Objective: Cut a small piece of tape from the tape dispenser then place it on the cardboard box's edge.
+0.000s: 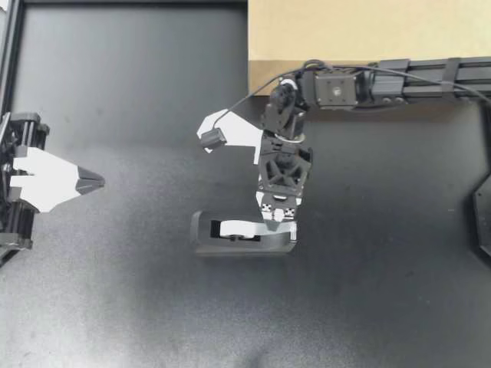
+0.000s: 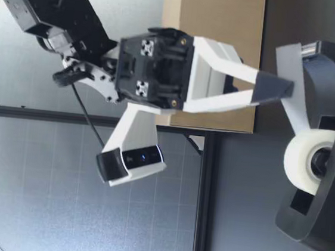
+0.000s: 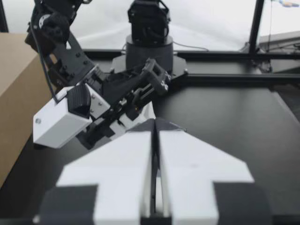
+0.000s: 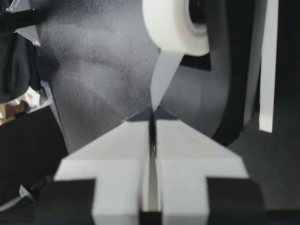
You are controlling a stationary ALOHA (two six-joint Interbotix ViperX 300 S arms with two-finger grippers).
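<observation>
Tape dispenser [image 1: 230, 247] sat mid-counter [image 1: 153, 307], long axis left-right, cutter end toward the right arm's side. Right gripper [image 1: 278, 222] was pinching the tape strip [image 4: 164, 77] just off the roll [image 4: 176, 23]. My call: pull it taut, then down across the cutter. Left gripper [image 1: 92, 182] had its fingers pressed together, holding nothing, well apart. Cardboard box [image 1: 368, 31] sat at the far edge.

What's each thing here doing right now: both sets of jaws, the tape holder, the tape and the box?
Right gripper: jaws shut on the tape strip.
Left gripper: jaws shut, empty.
Tape strip: drawn out, uncut, joined to its roll.
Tape dispenser: upright on the table.
Cardboard box: no tape visible on it.
</observation>
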